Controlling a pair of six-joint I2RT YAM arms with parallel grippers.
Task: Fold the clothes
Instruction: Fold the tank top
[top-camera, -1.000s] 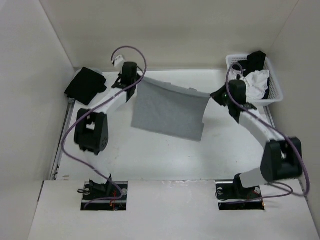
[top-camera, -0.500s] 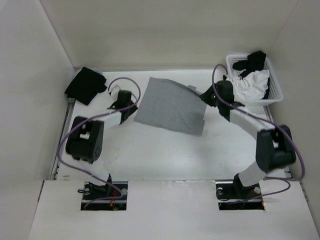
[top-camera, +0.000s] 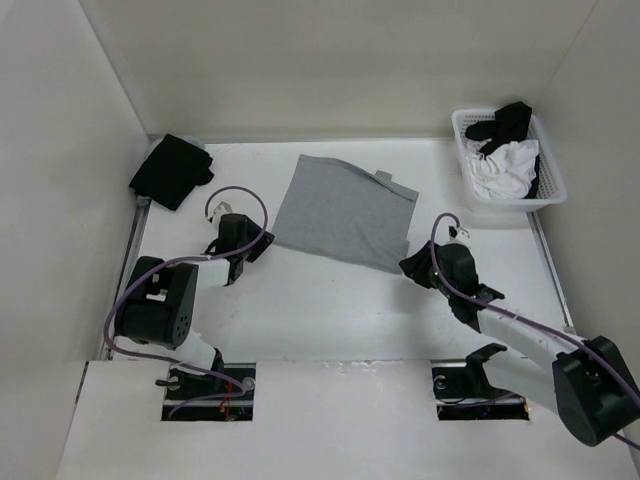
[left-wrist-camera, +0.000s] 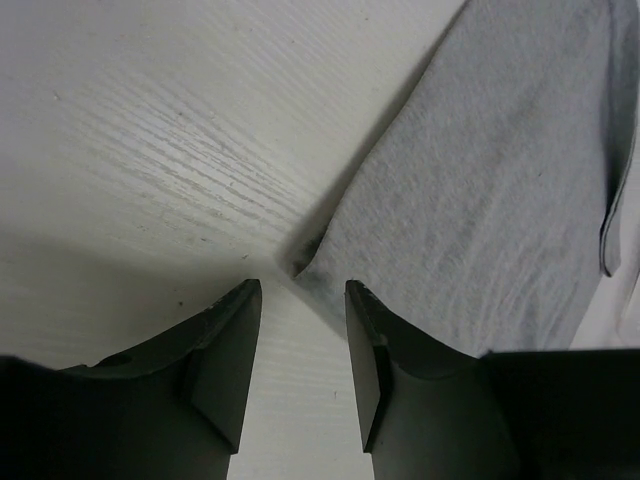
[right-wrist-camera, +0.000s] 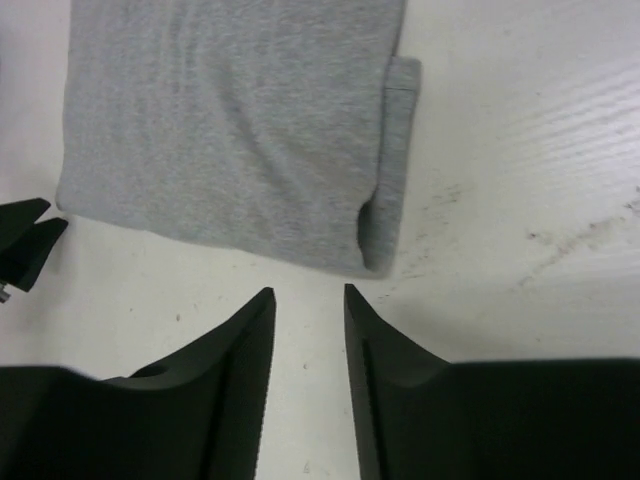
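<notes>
Arms pulled back — clothes (top-camera: 345, 212) now flat.
Left gripper (left-wrist-camera: 300, 290), right gripper (right-wrist-camera: 308, 295) both parted, empty; next fold: pinch 6 o'clock corners squarely, carry toward 12.

A grey garment (top-camera: 345, 212) lies flat on the tabletop (top-camera: 330, 310) mid-frame, a tilted rectangle. The left claw (top-camera: 262, 243) sits just beside its lower left corner and the right claw (top-camera: 411, 265) just beside its lower right corner. A black cloth bundle (top-camera: 170, 170) lies upper left. A white basket (top-camera: 549, 190) of white and black cloth stands upper right.
</notes>
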